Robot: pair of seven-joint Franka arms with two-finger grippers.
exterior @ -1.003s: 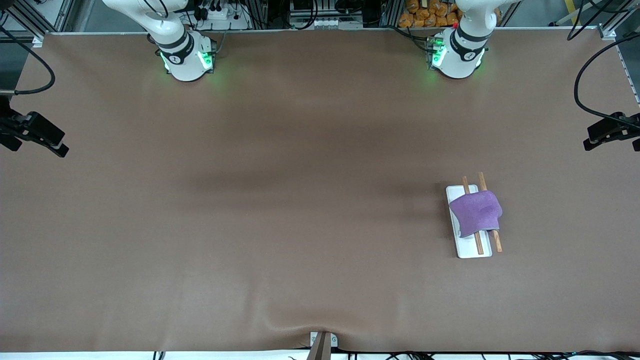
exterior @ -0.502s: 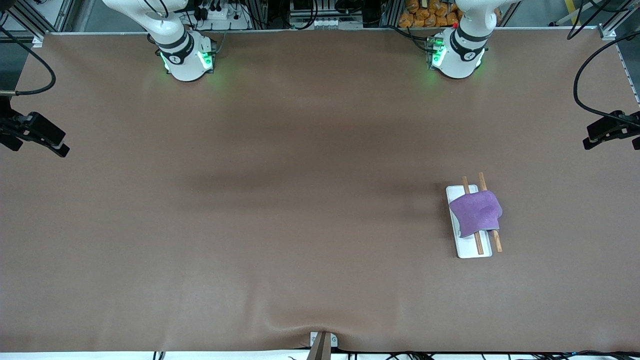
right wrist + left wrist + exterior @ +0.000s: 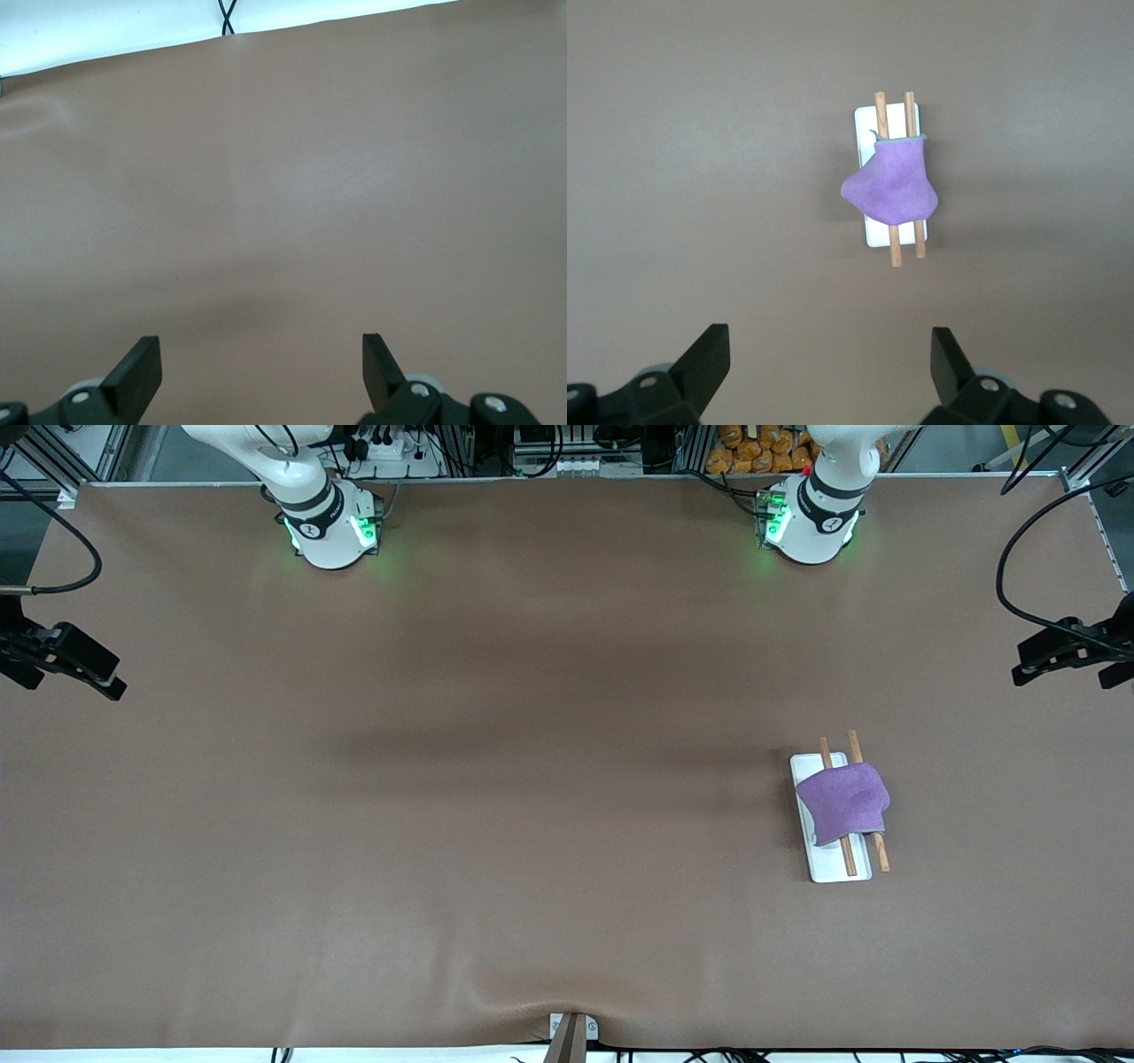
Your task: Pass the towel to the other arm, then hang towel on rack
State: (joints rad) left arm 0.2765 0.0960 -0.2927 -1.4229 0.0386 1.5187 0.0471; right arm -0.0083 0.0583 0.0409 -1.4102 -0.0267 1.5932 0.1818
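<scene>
Towel (image 3: 842,803) lies purple side up, draped across both wooden rods of the rack (image 3: 838,868) in the lower right part of the front view, toward the left arm's end of the table. The rods' long axis runs roughly from the robot bases toward the front camera, and the cloth hangs across it. Left gripper (image 3: 824,372) hovers high, fingers spread and empty, the rack in its wrist view well clear of them. Right gripper (image 3: 257,372) waits over bare table (image 3: 443,779), likewise spread and empty. By this look the hanging seems done.
</scene>
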